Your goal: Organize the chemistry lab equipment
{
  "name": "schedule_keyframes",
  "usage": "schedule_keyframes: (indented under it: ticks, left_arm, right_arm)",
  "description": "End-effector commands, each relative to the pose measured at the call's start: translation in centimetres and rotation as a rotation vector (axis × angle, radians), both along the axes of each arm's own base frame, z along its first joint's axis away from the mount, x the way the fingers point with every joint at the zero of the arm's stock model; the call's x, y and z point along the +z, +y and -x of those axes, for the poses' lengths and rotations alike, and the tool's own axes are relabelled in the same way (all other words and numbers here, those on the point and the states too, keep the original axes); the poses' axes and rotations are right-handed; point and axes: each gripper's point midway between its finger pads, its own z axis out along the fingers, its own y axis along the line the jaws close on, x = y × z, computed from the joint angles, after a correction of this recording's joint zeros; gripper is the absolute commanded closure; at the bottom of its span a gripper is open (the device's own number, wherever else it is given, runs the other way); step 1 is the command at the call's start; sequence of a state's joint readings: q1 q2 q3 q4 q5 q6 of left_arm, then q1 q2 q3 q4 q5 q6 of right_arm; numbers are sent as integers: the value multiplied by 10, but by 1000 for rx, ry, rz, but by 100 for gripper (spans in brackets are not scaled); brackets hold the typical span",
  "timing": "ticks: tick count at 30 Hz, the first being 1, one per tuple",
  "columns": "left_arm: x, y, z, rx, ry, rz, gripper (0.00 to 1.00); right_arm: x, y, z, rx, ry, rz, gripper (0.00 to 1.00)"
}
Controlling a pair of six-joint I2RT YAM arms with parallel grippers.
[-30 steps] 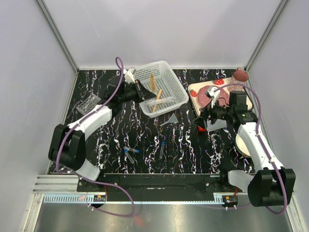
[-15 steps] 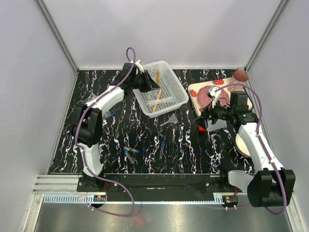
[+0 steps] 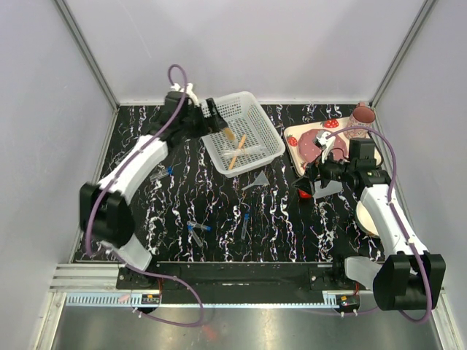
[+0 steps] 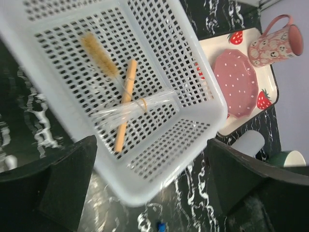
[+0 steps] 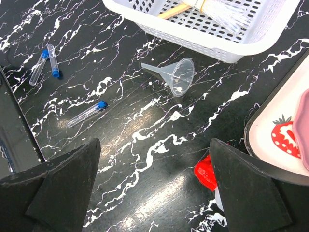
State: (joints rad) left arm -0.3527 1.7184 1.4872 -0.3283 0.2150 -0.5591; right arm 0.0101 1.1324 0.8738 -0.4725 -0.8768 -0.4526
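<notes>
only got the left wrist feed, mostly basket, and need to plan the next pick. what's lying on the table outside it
Observer: A clear funnel lies on its side on the table, just in front of the white basket.
Operator: any loose tubes
Observer: Two blue-capped tubes lie side by side, and a third lies alone, nearer the funnel.
Operator: is the right gripper free
Observer: Yes. The right gripper is open and empty, above the table beside a red-capped bottle.
</notes>
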Motion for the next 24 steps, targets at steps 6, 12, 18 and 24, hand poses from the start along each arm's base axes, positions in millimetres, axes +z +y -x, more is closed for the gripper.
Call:
schedule_keyframes:
  ticks: [6,12,18,24]
  left_arm:
    - [71,121,109,113,-289,-127,1]
    - [38,157,174,135,-308,-280,1]
    - [12,161,194,127,-289,-297,1]
    - [4,158,203,121,-296,-267,1]
  right_arm:
    - [31,-4,2,26,-66,39,0]
    - [31,-9,3,66,-46,102,0]
    - [4,-26,30,328,-91,325,0]
    - [-27,-77,35,408,-16,559,0]
